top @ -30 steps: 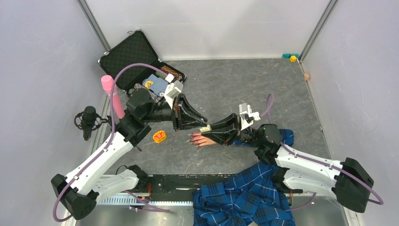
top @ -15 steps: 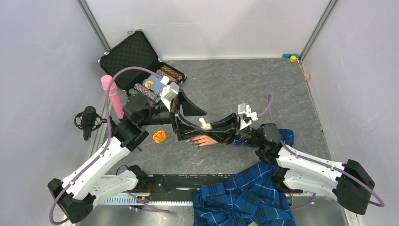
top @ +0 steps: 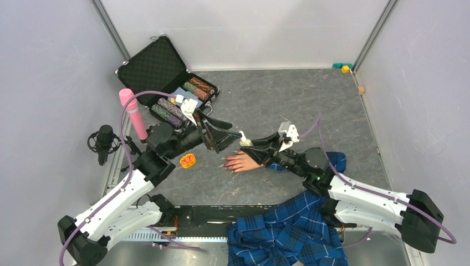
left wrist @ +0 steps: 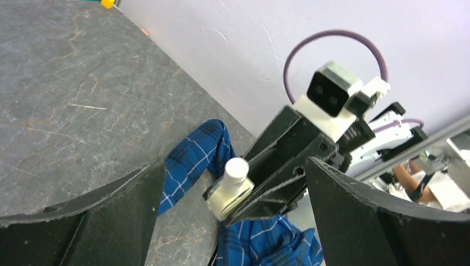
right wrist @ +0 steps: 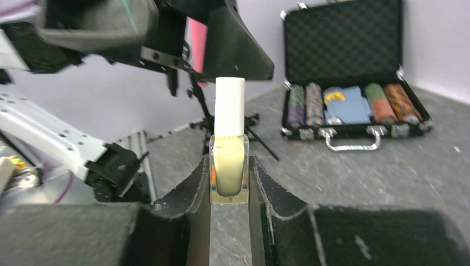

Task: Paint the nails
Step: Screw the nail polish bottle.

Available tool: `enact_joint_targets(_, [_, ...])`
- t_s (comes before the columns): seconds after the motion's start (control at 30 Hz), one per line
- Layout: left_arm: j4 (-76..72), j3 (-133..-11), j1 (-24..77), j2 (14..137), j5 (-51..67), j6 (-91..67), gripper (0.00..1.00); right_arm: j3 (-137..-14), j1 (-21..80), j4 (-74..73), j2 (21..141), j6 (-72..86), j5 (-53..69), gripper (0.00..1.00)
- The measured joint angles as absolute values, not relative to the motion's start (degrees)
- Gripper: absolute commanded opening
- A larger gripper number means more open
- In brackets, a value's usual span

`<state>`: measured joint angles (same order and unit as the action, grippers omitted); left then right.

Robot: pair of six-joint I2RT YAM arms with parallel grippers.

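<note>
Right gripper point(right wrist: 229, 185): pinching a small clear bottle point(right wrist: 229, 160) of pale yellow liquid. The bottle stands upright between the black fingers, its white cap above the fingertips.

Left gripper point(top: 224, 133): spread wide, nothing held. In its wrist view the bottle shows through the gap and touches neither finger.

Near edge: a heap of blue plaid cloth point(top: 288, 235) lies over the table's front rim beside the right arm's base. It crowds that corner.

Next out: a flesh-coloured mannequin hand point(top: 243, 162) lies flat on the grey stone-patterned table point(top: 277, 100). Its blue plaid sleeve point(top: 335, 160) runs off to the right under the right arm. The fingers point left. The nails point(top: 226, 162), long, pointed and greyish, sit at the left end of the hand, uncovered from above. Bare slab lies in front of them.

The bottle is just beyond the hand's far side in the top view. The left gripper is just left of it, the two apart.

Left of the nails: a small orange round object point(top: 188, 160), near but apart.

Further left, at the table's left edge: a pink cylinder point(top: 132, 113) and a black microphone point(top: 104, 141).

Far left: an open black case of striped chip rolls point(top: 161, 66), close behind the left gripper.

Far and right of the grippers the slab is open up to the far and right walls. Only small coloured blocks point(top: 343, 67) sit there, in the far right corner.
</note>
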<state>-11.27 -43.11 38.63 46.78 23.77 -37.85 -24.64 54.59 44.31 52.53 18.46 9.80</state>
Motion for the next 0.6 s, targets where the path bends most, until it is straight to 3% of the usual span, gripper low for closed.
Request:
enact_joint_targets(0.2, [-11.05,-42.76,38.76,48.45,17.43,-41.58,0.80,-28.42,60.99,34.76,55.35,12.80,-4.43,0.00])
enact_joint_targets(0.6, [-5.41,-42.74,41.08,50.87,8.97,-42.52,0.62,-32.91,64.73,26.87,60.36,7.99,-18.92,0.00])
